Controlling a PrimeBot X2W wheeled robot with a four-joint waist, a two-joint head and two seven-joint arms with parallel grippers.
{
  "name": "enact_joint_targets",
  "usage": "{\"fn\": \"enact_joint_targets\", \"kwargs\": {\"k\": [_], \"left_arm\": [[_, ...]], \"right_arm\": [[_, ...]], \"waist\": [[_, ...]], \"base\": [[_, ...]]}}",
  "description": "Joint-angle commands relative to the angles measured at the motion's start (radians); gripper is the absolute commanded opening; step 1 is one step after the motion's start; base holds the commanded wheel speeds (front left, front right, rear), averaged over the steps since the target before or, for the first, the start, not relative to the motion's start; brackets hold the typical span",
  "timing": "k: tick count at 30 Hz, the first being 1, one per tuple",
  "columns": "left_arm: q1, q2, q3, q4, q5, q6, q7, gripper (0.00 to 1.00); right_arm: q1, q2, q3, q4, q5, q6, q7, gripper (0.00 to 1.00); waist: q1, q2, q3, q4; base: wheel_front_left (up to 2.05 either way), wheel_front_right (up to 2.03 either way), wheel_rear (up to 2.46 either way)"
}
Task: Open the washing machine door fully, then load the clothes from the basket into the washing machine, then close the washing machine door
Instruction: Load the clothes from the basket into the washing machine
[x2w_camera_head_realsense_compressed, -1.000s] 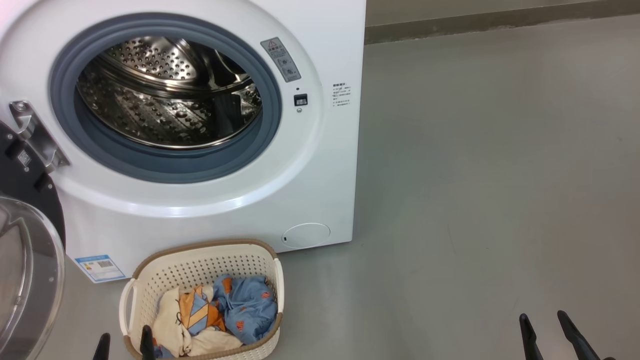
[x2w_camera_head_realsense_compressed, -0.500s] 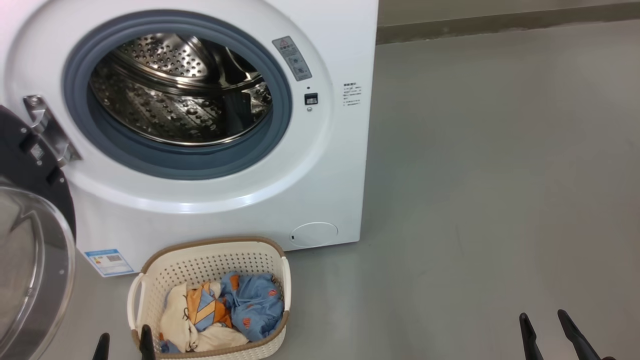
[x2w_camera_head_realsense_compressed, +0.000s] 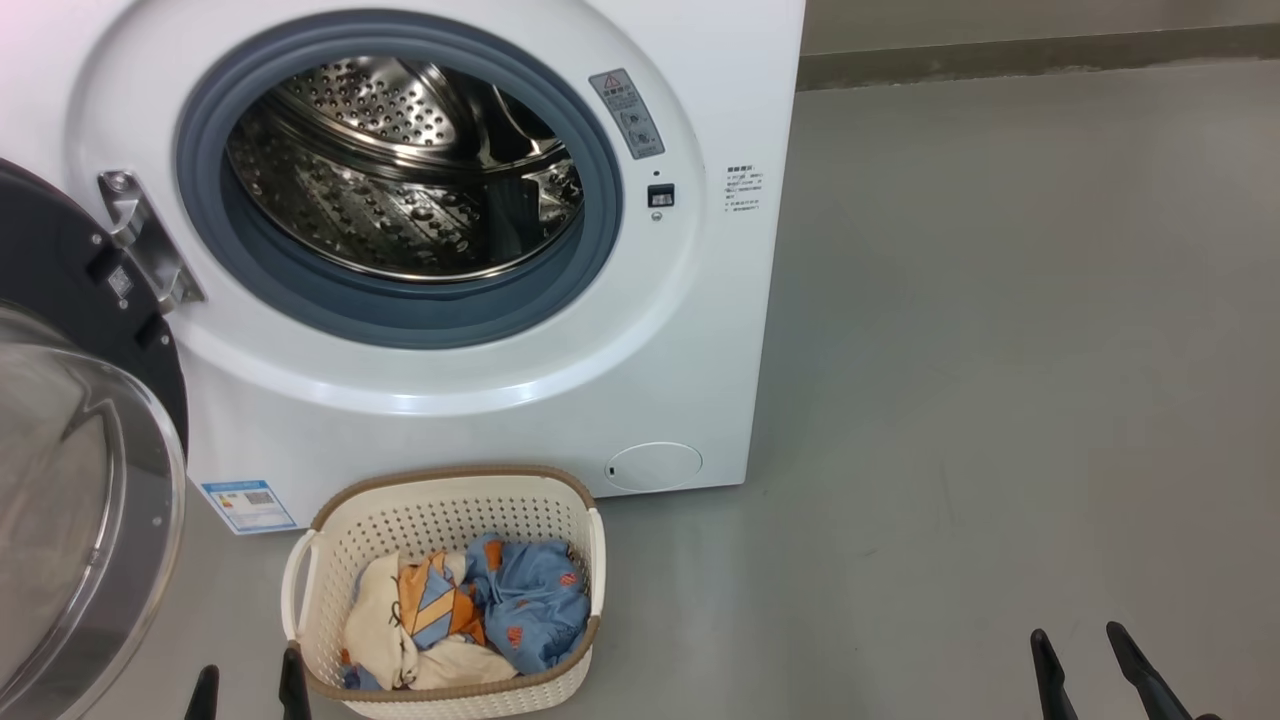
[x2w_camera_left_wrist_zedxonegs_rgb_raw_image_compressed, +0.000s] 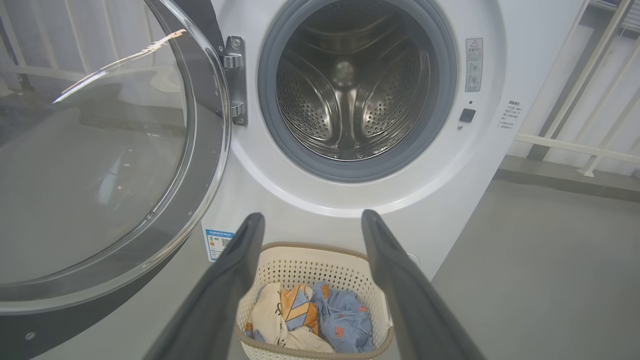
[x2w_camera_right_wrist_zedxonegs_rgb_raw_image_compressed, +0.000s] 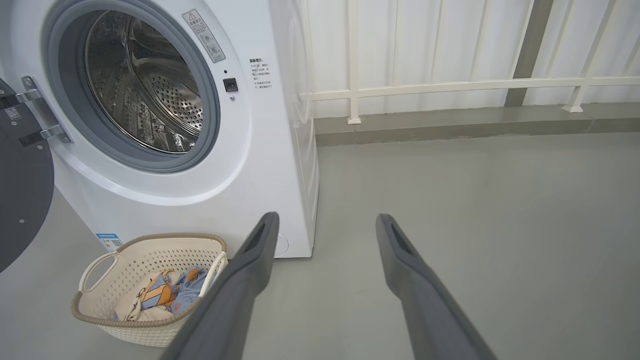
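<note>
The white washing machine (x2w_camera_head_realsense_compressed: 560, 400) stands with its steel drum (x2w_camera_head_realsense_compressed: 400, 170) exposed. Its black washing machine door (x2w_camera_head_realsense_compressed: 70, 480) with the domed glass hangs swung out at the left on its hinge (x2w_camera_head_realsense_compressed: 140, 240). The cream basket (x2w_camera_head_realsense_compressed: 440, 500) sits on the floor before the machine, holding the clothes (x2w_camera_head_realsense_compressed: 480, 610): a blue printed piece, a striped one and a cream one. My left gripper (x2w_camera_head_realsense_compressed: 250, 685) is open at the bottom edge, just left of the basket's near corner. My right gripper (x2w_camera_head_realsense_compressed: 1085, 665) is open over bare floor, far right of the basket. The left wrist view frames the basket (x2w_camera_left_wrist_zedxonegs_rgb_raw_image_compressed: 310, 260) between open fingers.
Grey floor (x2w_camera_head_realsense_compressed: 1000, 350) stretches to the right of the machine. A white railing (x2w_camera_right_wrist_zedxonegs_rgb_raw_image_compressed: 450, 87) and a low kerb run along the back wall. The swung-out door (x2w_camera_left_wrist_zedxonegs_rgb_raw_image_compressed: 100, 165) takes up the space left of the basket.
The head camera has panned left, so machine, door and basket sit further right in the picture. Both grippers keep their places and stay open.
</note>
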Motion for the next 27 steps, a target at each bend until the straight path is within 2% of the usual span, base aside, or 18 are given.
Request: {"fn": "enact_joint_targets", "kwargs": {"k": [1,20,27], "left_arm": [[-0.034,0.003,0.032,-0.028,0.005,0.002,-0.006,1.00],[-0.033,0.003,0.037,-0.015,-0.001,-0.008,-0.006,1.00],[-0.042,0.003,0.045,0.001,-0.001,-0.022,-0.006,1.00]], "right_arm": [[-0.033,-0.020,0.025,-0.019,0.001,0.010,-0.012,1.00],[-0.028,-0.017,0.028,-0.024,0.004,0.010,-0.012,1.00],[-0.028,-0.016,0.026,-0.024,0.007,0.010,-0.012,1.00]], "waist": [[0.0000,0.0000,0.000,0.002],[0.0000,0.0000,0.006,0.005],[0.0000,0.0000,0.017,0.006]], "base": [[0.00,0.00,0.00],[0.00,-0.01,0.00],[0.34,-0.88,0.54]]}}
